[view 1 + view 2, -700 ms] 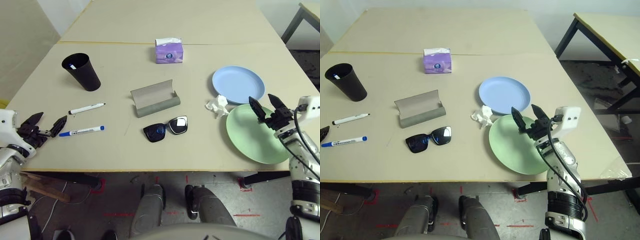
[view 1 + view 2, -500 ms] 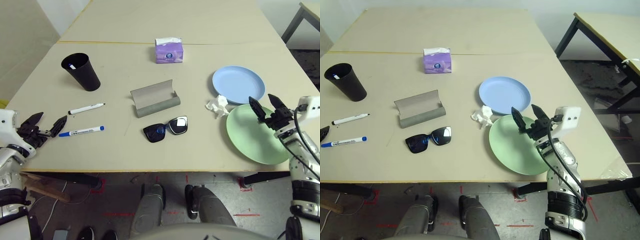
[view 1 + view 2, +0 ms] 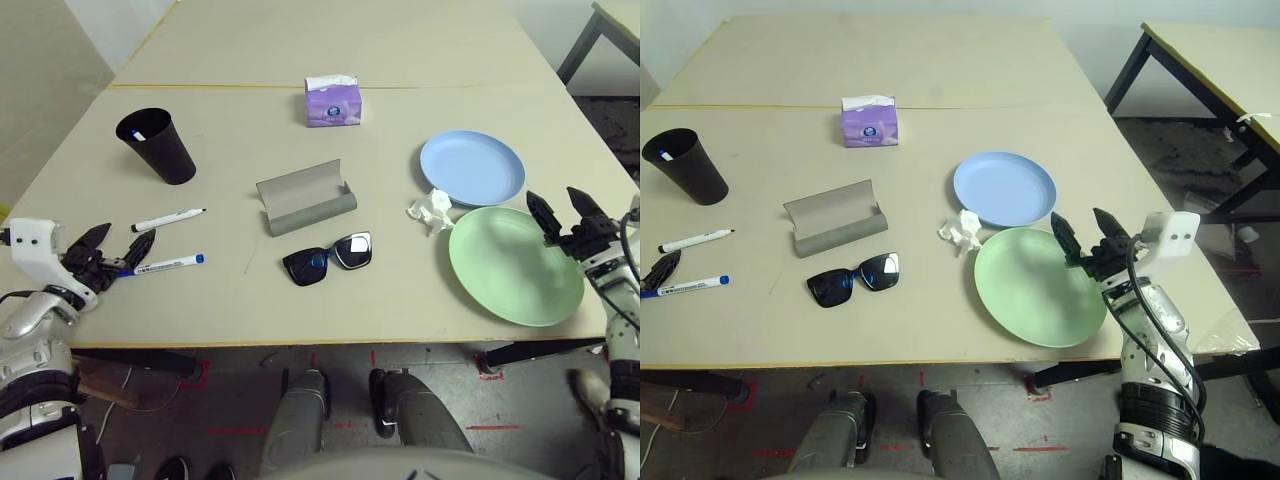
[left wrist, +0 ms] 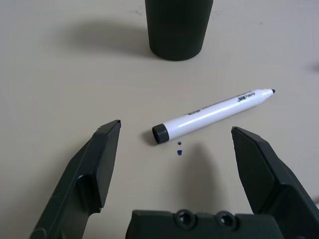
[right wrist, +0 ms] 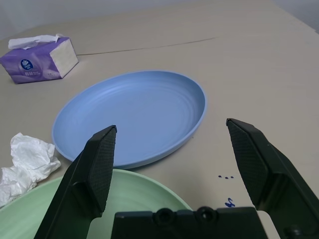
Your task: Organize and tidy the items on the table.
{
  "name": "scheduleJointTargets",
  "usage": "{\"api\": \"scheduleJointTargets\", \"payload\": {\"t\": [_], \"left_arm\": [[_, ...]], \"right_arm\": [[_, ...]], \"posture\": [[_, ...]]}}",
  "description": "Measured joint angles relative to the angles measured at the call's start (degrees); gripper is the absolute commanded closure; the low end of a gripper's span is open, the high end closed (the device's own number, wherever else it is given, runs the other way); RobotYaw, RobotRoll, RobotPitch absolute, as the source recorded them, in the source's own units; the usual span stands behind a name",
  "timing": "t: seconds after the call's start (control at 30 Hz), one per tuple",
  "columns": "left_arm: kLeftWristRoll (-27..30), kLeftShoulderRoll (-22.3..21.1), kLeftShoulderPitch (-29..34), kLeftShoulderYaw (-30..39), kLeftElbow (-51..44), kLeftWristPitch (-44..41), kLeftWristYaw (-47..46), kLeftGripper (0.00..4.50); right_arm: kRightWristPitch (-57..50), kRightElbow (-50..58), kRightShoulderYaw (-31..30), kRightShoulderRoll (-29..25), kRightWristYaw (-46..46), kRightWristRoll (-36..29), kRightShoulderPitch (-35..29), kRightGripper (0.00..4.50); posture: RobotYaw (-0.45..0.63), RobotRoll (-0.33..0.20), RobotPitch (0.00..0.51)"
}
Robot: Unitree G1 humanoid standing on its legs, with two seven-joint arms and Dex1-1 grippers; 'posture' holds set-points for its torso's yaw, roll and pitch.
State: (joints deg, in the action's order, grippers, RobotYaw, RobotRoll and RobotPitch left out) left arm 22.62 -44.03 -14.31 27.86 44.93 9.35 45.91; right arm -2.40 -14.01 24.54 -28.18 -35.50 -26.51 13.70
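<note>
Black sunglasses (image 3: 328,258) lie near the front middle of the table (image 3: 240,60), and the grey glasses case (image 3: 305,196) stands open just behind them. At the left lie the black-capped marker (image 3: 170,219) and the blue-capped marker (image 3: 165,264). My left gripper (image 3: 122,243) is open at their near ends; the black-capped marker (image 4: 212,115) lies just ahead between its jaws. At the right, the light-blue plate (image 3: 472,168) sits behind the light-green plate (image 3: 515,264), with the crumpled tissue (image 3: 430,209) beside them. My right gripper (image 3: 555,205) hangs open and empty over the green plate's right rim.
A black cup (image 3: 157,145) with something in it stands behind the markers. A purple tissue box (image 3: 333,101) sits at the back middle, by the table's seam. A second table's leg (image 3: 1125,70) stands off to the right.
My left gripper has moved right, up to the markers' ends. My right gripper has shifted right, from over the green plate to its right rim. The camera has shifted slightly.
</note>
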Motion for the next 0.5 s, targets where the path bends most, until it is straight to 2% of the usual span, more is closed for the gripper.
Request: {"api": "scheduleJointTargets", "payload": {"t": [0.5], "left_arm": [[-0.1, 0.0, 0.0, 0.0, 0.0, 0.0, 0.1, 0.0]], "right_arm": [[0.1, -0.1, -0.1, -0.2, 0.3, 0.1, 0.3, 0.03]], "posture": [[0.06, 0.0, 0.179]]}}
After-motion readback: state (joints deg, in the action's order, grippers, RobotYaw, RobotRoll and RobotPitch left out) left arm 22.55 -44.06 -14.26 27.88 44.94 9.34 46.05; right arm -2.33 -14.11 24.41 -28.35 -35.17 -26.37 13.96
